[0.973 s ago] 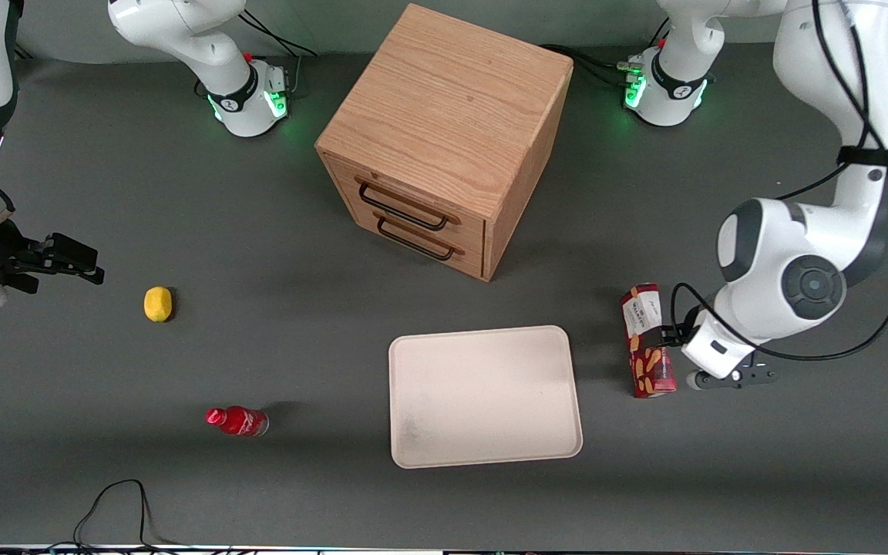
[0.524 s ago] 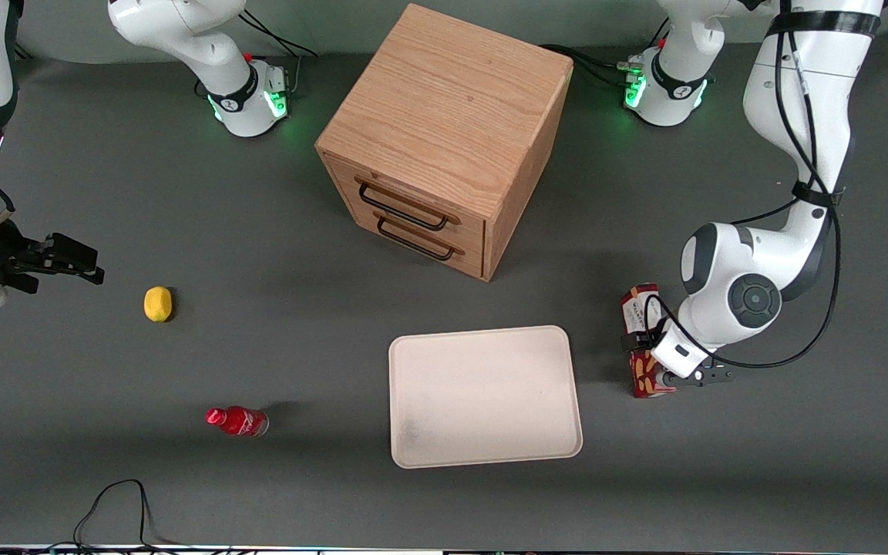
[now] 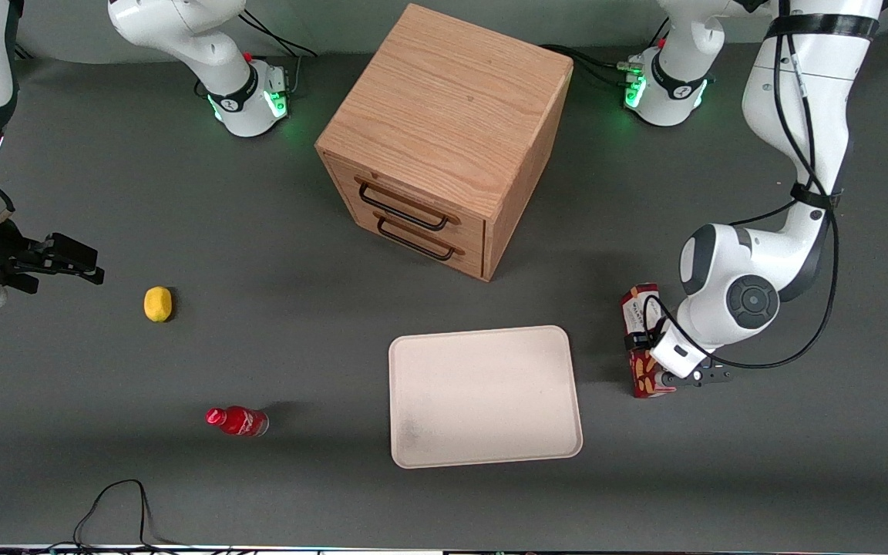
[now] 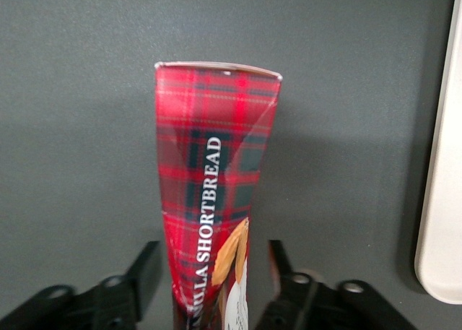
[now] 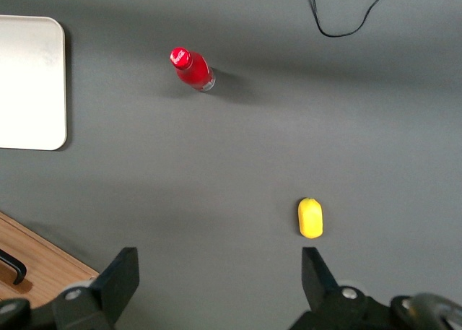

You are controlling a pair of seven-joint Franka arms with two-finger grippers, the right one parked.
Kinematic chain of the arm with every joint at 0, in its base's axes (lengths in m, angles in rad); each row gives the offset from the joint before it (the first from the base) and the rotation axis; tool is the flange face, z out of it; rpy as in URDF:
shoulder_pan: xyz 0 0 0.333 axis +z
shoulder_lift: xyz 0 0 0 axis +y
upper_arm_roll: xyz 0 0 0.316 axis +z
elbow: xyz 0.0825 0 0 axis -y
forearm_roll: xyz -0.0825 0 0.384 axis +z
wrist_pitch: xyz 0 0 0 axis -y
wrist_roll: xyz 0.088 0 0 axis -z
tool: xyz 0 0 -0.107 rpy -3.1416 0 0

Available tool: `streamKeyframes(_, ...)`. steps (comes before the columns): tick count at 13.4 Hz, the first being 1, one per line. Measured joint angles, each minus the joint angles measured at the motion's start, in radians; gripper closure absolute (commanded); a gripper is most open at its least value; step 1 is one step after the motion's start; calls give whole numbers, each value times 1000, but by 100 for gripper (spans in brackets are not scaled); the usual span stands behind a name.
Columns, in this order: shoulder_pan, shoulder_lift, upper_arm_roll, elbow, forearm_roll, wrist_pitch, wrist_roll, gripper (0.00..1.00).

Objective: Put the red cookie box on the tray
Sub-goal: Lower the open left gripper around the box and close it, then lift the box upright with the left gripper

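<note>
From high in front we look down on the whole table (image 3: 105,478). Our left wrist camera sits close over the gripper (image 4: 216,272), facing past its fingers. Both show the red cookie box (image 3: 642,308) and the tray (image 3: 482,397) beside the gripper.

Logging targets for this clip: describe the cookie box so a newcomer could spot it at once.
Start at the cream tray; the red cookie box lies on the table beside it, toward the working arm's end, with the left gripper open astride it. It is a long tartan carton lettered SHORTBREAD, unlike the small red bottle.
</note>
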Motion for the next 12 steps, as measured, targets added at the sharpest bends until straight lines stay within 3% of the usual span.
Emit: streamKeyframes(12, 1, -11, -1, 14, 0, -13, 2, 100)
